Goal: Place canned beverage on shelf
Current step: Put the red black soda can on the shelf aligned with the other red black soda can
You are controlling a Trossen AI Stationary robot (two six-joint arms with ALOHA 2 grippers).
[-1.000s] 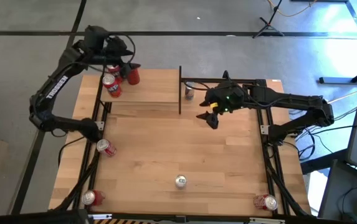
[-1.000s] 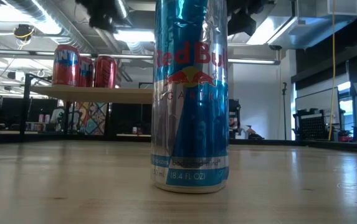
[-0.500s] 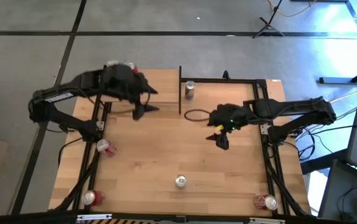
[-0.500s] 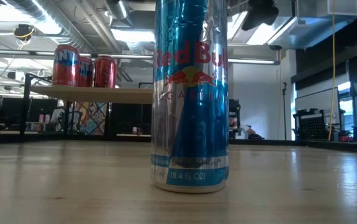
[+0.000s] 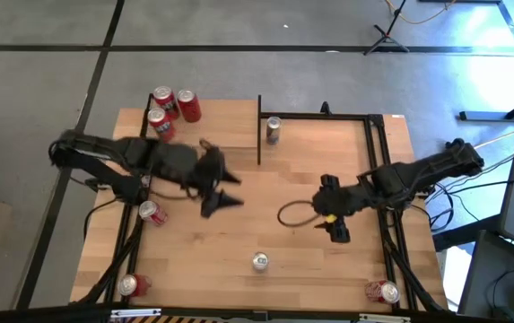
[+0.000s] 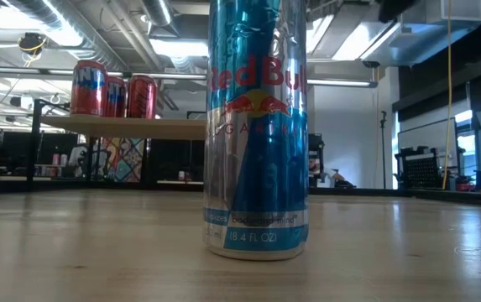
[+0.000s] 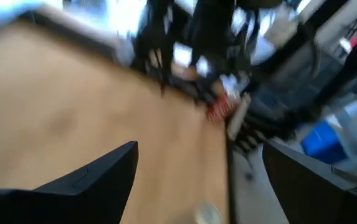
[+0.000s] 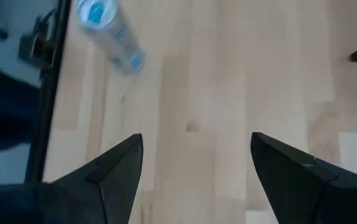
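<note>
Partly blurred left tool (image 7: 197, 180), empty.

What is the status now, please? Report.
Left gripper open, empty, mid-table. Right gripper open, empty. Three red cans on shelf; blue can on table, path clear.

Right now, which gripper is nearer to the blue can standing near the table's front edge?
The right gripper; it hovers up-right of the blue can. The left gripper is farther away on the other side.
</note>
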